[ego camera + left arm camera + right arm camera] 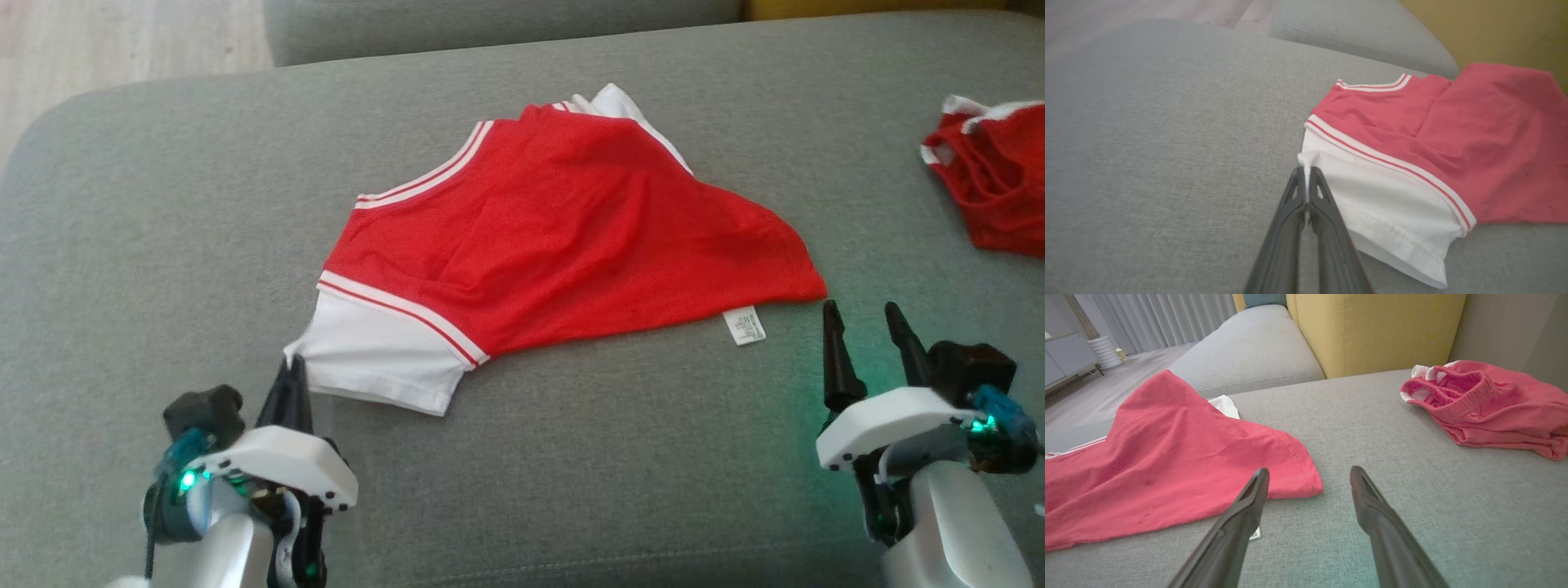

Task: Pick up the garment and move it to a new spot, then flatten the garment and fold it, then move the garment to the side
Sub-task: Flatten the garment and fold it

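Red garment (563, 237). Left gripper (292, 365), seven o'clock: clenched on white sleeve (384, 359). Right gripper (861, 310), four o'clock: released, spread.

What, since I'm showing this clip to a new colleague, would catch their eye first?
A bright red cloth T-shirt with white sleeves lies spread across the middle of the grey fabric sofa cushion. The left gripper is shut on the corner of its near white sleeve, while the right gripper hovers open by the red hem. Another crumpled red garment lies at the far right.
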Controlling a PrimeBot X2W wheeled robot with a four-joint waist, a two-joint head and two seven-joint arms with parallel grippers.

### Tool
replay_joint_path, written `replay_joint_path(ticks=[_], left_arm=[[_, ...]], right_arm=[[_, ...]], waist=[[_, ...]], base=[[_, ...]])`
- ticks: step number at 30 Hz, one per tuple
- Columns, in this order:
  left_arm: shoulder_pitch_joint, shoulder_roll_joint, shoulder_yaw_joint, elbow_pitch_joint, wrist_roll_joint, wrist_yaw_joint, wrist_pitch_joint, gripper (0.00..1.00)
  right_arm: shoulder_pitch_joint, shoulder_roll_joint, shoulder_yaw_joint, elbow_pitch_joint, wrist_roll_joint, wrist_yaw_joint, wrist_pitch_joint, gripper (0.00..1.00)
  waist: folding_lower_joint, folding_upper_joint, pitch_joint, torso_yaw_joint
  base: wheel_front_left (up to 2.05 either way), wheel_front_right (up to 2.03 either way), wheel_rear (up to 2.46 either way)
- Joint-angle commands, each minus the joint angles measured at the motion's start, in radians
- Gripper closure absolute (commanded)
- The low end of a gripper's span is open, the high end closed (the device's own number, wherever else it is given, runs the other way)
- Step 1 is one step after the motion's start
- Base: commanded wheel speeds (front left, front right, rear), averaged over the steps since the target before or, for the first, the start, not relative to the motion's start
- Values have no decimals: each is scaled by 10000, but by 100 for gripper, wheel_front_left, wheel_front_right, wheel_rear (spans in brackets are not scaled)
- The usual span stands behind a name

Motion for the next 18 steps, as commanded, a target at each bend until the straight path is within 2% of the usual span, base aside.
replay_joint_path(ticks=[1,10,18], left_arm=[[1,199,449,-735,-66,143,-256,100],[603,377,630,-2103,-133,427,-171,100],[897,337,414,-2599,-109,544,-3,100]], right_arm=[[-456,-7,-26,-66,-234,65,139,0],[-725,-7,9,719,-176,65,637,0],[-1497,-7,-150,2161,-293,65,620,0]], waist=[[0,0,-4,203],[0,0,53,553],[0,0,140,711]], base=[[0,0,0],[0,0,0],[0,0,0]])
